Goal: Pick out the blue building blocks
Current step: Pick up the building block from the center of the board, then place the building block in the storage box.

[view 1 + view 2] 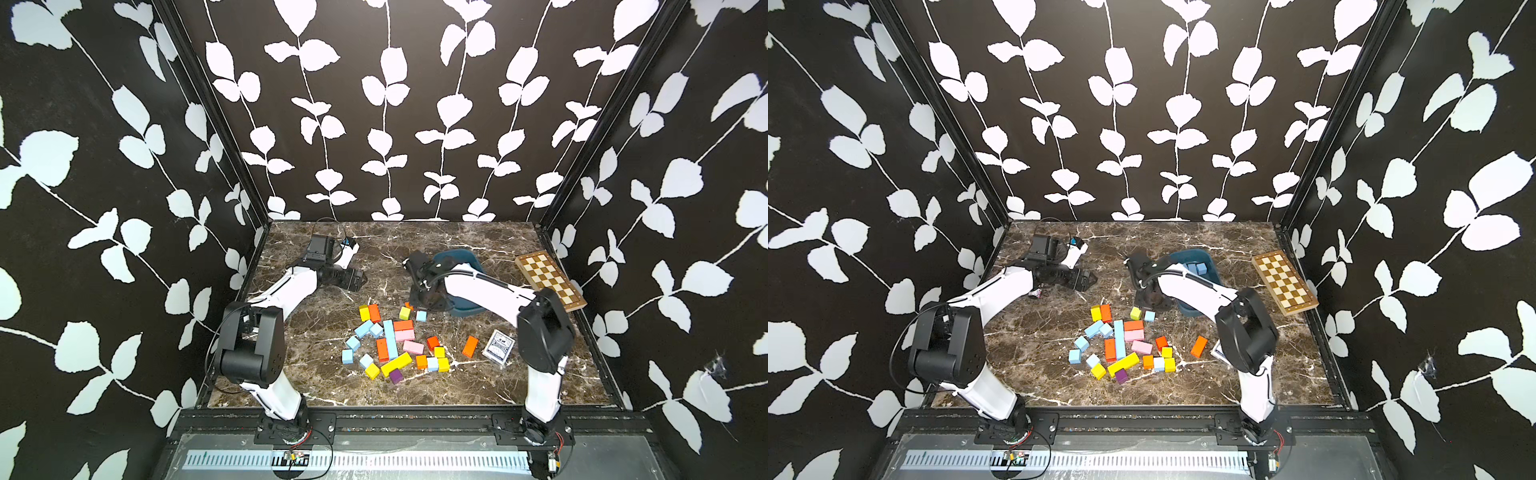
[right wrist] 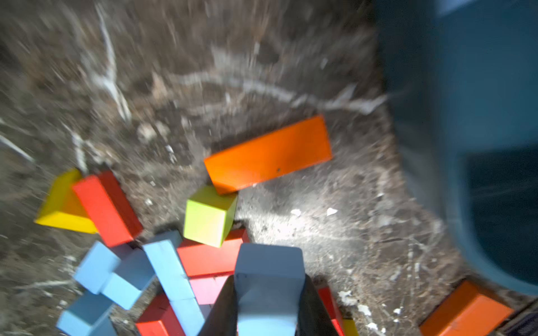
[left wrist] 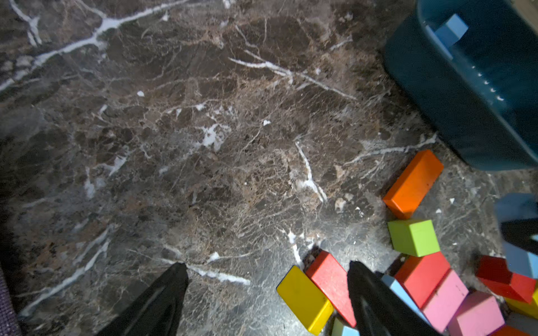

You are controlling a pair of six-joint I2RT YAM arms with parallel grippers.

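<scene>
My right gripper (image 2: 268, 279) is shut on a light blue block (image 2: 267, 261), held just above the pile, with a yellow-green cube and an orange bar beyond it. In both top views this gripper (image 1: 424, 308) (image 1: 1152, 306) stands between the pile and the dark teal tray (image 1: 467, 311). The tray (image 1: 1204, 254) holds a few blue blocks (image 1: 1197, 268). Several more blue building blocks lie in the pile, among them a long bar (image 1: 390, 338) and cubes (image 1: 347, 356). My left gripper (image 3: 267, 264) (image 1: 360, 279) hangs open and empty at the pile's far left edge.
Orange, yellow, pink and purple blocks (image 1: 397, 363) are mixed in with the blue ones. A lone orange block (image 1: 470, 346) and a card deck (image 1: 498, 347) lie to the right. A folded chessboard (image 1: 548, 280) sits by the right wall.
</scene>
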